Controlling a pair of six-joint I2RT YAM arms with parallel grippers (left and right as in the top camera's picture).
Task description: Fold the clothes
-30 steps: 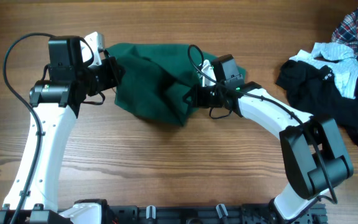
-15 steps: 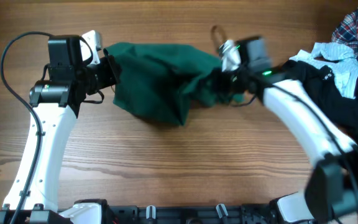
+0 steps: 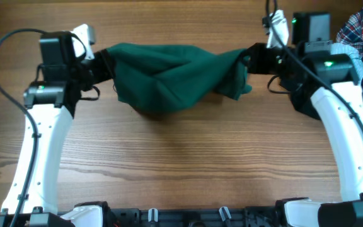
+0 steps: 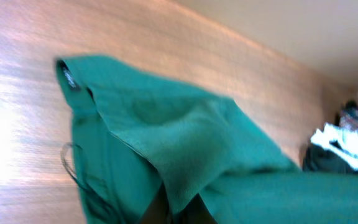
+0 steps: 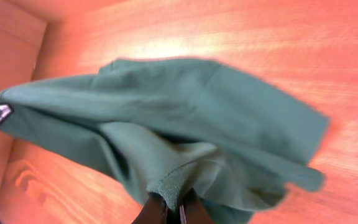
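A dark green garment [image 3: 169, 72] hangs stretched between my two grippers above the wooden table at the back. My left gripper [image 3: 103, 63] is shut on its left edge; the left wrist view shows the green cloth [image 4: 185, 162] pinched between the fingers [image 4: 179, 208]. My right gripper [image 3: 252, 60] is shut on its right edge; the right wrist view shows the cloth [image 5: 166, 124] bunched into the fingertips [image 5: 169, 208]. The middle of the garment sags toward the table and a flap hangs below the right gripper.
A heap of other clothes [image 3: 358, 38] lies at the back right: a plaid shirt, a white piece and a black piece, partly hidden behind my right arm. It also shows at the right edge of the left wrist view [image 4: 344, 146].
My right gripper has swung to the right and back, pulling the green garment out wide. My left gripper has shifted slightly left and back. The garment has gone from bunched to stretched.
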